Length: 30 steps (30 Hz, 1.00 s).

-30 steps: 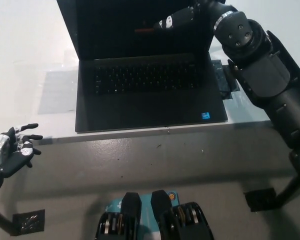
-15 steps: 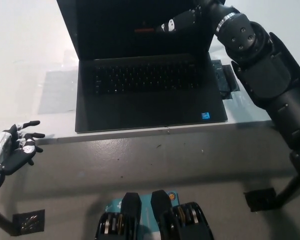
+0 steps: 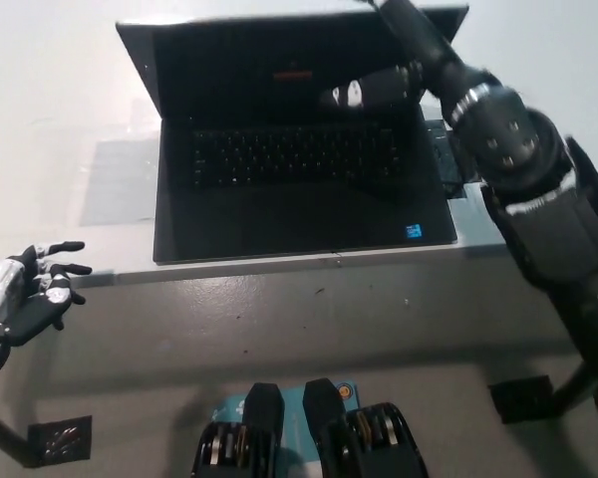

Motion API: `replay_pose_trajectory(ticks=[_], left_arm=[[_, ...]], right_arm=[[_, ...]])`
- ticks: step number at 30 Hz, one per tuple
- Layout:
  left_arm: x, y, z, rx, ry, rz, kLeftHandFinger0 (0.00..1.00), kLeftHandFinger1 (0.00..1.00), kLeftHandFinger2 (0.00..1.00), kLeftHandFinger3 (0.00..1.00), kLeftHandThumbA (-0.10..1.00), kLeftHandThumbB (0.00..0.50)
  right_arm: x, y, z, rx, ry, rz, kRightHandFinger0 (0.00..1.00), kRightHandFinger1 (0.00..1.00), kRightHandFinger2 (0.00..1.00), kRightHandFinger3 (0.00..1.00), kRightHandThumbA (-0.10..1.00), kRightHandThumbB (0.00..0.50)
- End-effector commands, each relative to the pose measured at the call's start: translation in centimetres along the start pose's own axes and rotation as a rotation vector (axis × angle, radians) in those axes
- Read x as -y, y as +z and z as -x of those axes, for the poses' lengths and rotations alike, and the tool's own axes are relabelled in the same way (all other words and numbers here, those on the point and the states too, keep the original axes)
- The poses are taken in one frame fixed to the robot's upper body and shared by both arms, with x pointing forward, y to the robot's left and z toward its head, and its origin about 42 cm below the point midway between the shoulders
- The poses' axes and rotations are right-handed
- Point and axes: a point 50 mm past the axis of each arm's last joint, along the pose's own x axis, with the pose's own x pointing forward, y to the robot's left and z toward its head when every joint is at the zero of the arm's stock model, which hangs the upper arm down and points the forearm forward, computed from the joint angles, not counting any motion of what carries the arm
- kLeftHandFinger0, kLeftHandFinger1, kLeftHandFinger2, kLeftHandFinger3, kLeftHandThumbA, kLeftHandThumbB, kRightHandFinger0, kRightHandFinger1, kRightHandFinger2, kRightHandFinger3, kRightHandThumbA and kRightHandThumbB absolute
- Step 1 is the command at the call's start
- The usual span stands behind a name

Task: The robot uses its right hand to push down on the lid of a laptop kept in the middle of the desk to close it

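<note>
Now right hand [image 3: 371, 92] on laptop [image 3: 299, 189] lid, finger state unclear; left hand [image 3: 30, 299] spread off desk [image 3: 40, 119] edge

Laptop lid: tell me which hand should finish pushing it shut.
Right. The black right hand is already against the laptop lid, which is tilted partway down over the keyboard. The white left hand rests open off the desk's near edge, far from the laptop.

The laptop's lid [image 3: 279, 45] has tipped forward over the keyboard: its top edge, out of frame a second ago, now shows in the head view. The black right hand [image 3: 374, 92] has dropped lower before the screen, and its forearm now crosses the lid's upper right corner, drawing back toward the near right.
</note>
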Motion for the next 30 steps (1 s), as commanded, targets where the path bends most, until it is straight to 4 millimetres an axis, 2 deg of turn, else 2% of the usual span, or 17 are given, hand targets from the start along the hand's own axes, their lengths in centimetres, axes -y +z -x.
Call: replay_pose_trajectory(ticks=[1,3,5,6,9,11,15,18,21,25,27,28,30], left_arm=[[-2.0,2.0,-0.5,0.046,0.017,-0.057,0.28,0.46,0.63,0.76,0.09,0.0],[-2.0,2.0,-0.6,0.044,0.02,-0.058,0.27,0.46,0.63,0.76,0.09,0.007],[-2.0,1.9,-0.5,0.053,0.016,-0.055,0.29,0.47,0.65,0.77,0.1,0.01],[-2.0,2.0,-0.5,0.052,0.018,-0.056,0.3,0.47,0.65,0.78,0.1,0.006],[-2.1,2.1,-0.4,0.052,0.021,-0.066,0.31,0.48,0.64,0.77,0.11,0.014],[-2.2,2.3,-0.5,0.049,0.018,-0.06,0.31,0.48,0.64,0.78,0.11,0.001],[-2.3,2.5,-0.8,0.054,0.021,-0.062,0.34,0.48,0.63,0.76,0.09,0.007],[-2.3,2.6,-0.8,0.055,0.029,-0.059,0.32,0.47,0.61,0.73,0.09,0.01],[-2.2,2.6,-0.6,0.053,0.025,-0.059,0.32,0.47,0.62,0.76,0.11,0.01],[-2.4,2.8,-0.8,0.061,0.024,-0.064,0.33,0.48,0.62,0.76,0.1,0.009],[-2.5,3.1,-1.0,0.069,0.026,-0.066,0.33,0.47,0.62,0.75,0.1,0.011],[-2.5,3.3,-1.0,0.059,0.033,-0.059,0.33,0.48,0.62,0.76,0.1,0.011],[-2.6,3.7,-1.2,0.068,0.03,-0.064,0.36,0.5,0.65,0.78,0.09,0.003]], right_arm=[[1.0,-0.3,3.4,-0.095,0.041,-0.107,1.0,0.97,0.92,1.0,1.0,0.189],[0.6,-0.8,4.8,-0.111,0.027,-0.145,1.0,0.94,0.92,1.0,1.0,0.209],[0.3,-1.5,5.7,-0.122,0.013,-0.161,1.0,0.93,0.91,1.0,1.0,0.209],[0.2,-1.8,6.2,-0.129,0.007,-0.154,1.0,0.95,0.9,1.0,1.0,0.187],[-0.1,-2.9,7.2,-0.151,-0.036,-0.198,1.0,0.94,0.89,1.0,1.0,0.173],[-0.2,-3.6,7.8,-0.163,-0.068,-0.251,1.0,0.94,0.88,0.99,1.0,0.191],[-0.5,-4.1,8.5,-0.172,-0.076,-0.29,1.0,0.95,0.91,1.0,1.0,0.208],[-1.3,-4.7,9.9,-0.176,-0.084,-0.328,1.0,0.98,0.92,1.0,1.0,0.184],[-2.0,-5.1,10.8,-0.185,-0.103,-0.35,1.0,1.0,0.95,1.0,1.0,0.191],[-2.4,-5.5,11.3,-0.195,-0.12,-0.39,1.0,1.0,0.95,1.0,1.0,0.198],[-2.5,-5.7,11.3,-0.199,-0.125,-0.409,1.0,1.0,0.96,1.0,1.0,0.186],[-2.9,-5.9,11.5,-0.206,-0.135,-0.439,1.0,1.0,0.98,1.0,1.0,0.165],[-3.2,-6.1,11.4,-0.209,-0.141,-0.467,1.0,1.0,0.99,1.0,1.0,0.17]])
